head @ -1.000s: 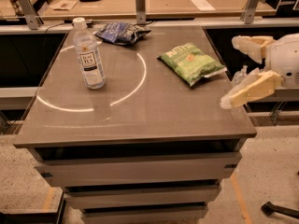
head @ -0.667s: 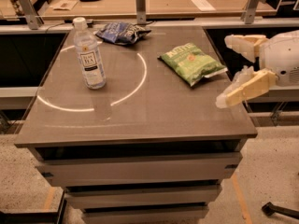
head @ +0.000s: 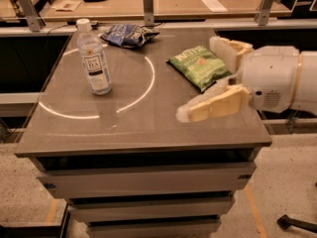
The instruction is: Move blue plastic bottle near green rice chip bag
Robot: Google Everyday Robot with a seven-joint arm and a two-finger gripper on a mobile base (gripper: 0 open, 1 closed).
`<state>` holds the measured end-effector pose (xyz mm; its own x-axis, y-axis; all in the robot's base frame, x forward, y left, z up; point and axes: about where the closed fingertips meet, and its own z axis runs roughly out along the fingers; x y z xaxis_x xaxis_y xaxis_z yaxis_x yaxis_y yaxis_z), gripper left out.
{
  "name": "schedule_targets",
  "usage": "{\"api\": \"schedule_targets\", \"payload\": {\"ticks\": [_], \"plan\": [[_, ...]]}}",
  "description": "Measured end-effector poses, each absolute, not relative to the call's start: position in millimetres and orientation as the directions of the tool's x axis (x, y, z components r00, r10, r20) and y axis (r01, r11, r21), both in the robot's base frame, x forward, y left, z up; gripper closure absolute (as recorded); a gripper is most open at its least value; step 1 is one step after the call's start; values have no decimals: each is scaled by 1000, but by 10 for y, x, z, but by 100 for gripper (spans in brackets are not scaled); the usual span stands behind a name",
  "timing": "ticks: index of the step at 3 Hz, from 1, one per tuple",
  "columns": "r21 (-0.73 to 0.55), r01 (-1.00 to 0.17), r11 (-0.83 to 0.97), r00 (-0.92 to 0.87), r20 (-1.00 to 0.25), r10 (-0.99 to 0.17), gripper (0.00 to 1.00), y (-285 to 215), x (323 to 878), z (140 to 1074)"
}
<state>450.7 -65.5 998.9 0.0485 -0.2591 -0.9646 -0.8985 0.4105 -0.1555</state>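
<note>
The blue plastic bottle (head: 93, 56), clear with a white cap and a "TEA" label, stands upright on the left part of the grey table (head: 143, 128). The green rice chip bag (head: 198, 66) lies flat on the right part. My gripper (head: 198, 78) comes in from the right edge, its two tan fingers (head: 214, 104) spread wide apart, one over the bag's far right corner and one over the table in front of the bag. It holds nothing and is well to the right of the bottle.
A dark blue chip bag (head: 128, 34) lies at the table's far edge, behind the bottle. A bright ring of light marks the tabletop. A wooden counter (head: 163, 1) with metal posts runs behind. Drawers sit below the tabletop.
My gripper has moved left from beyond the table's right edge to over the table by the green bag. The bottle and both bags have not moved.
</note>
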Motion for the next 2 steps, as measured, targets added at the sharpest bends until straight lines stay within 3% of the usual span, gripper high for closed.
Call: {"api": "schedule_targets", "payload": {"ticks": [2], "plan": [[-47, -861, 507, -12, -994, -112, 0, 368, 4597, 9697]]}}
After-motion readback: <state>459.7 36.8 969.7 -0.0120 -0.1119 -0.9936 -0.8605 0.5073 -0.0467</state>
